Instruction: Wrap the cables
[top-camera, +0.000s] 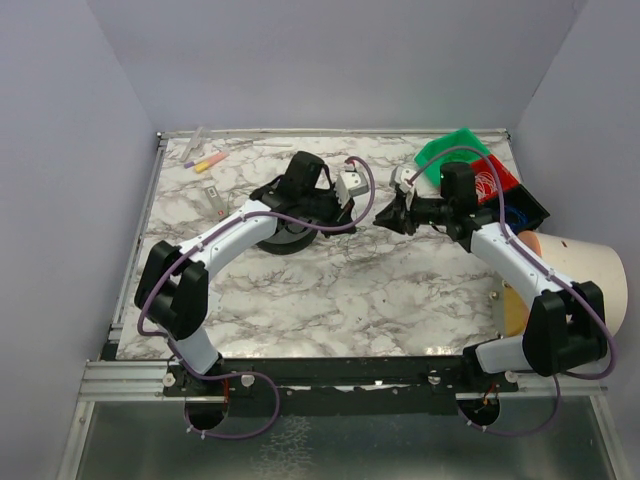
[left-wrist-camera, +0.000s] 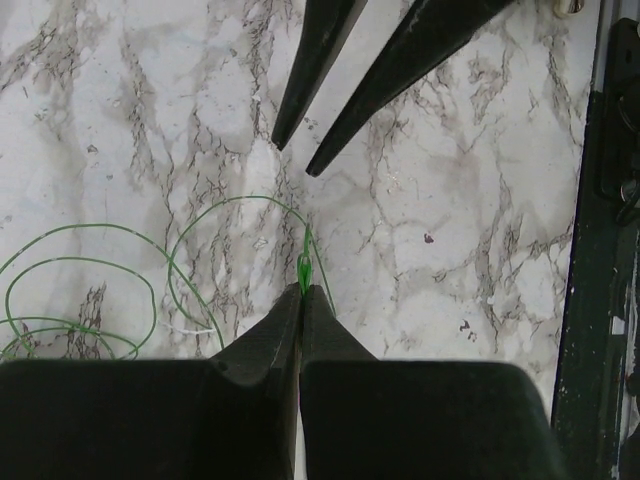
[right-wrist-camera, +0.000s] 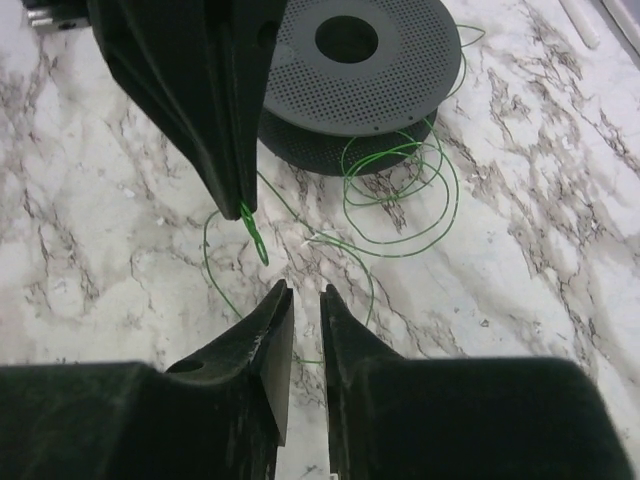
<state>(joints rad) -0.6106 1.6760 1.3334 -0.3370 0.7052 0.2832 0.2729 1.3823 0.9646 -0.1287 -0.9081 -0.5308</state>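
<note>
The cable is a hair-thin green wire (left-wrist-camera: 240, 199) lying in loose loops on the marble table. My left gripper (left-wrist-camera: 303, 289) is shut on the wire's twisted end. From the right wrist view that twisted end (right-wrist-camera: 257, 240) hangs from the left gripper (right-wrist-camera: 240, 205), and more loops (right-wrist-camera: 452, 200) lie beside a black round spool (right-wrist-camera: 350, 60). My right gripper (right-wrist-camera: 305, 290) is slightly open and empty, its tips just short of the twisted end. In the top view the left gripper (top-camera: 358, 212) and right gripper (top-camera: 383, 217) meet tip to tip at mid-table.
The spool (top-camera: 285, 238) sits under the left arm. Green (top-camera: 450, 155), red (top-camera: 497, 180) and black (top-camera: 527, 207) bins stand at the back right, beside a pale cylinder (top-camera: 585, 275). Markers (top-camera: 205, 160) lie at the back left. A black rail (left-wrist-camera: 600, 250) borders the table.
</note>
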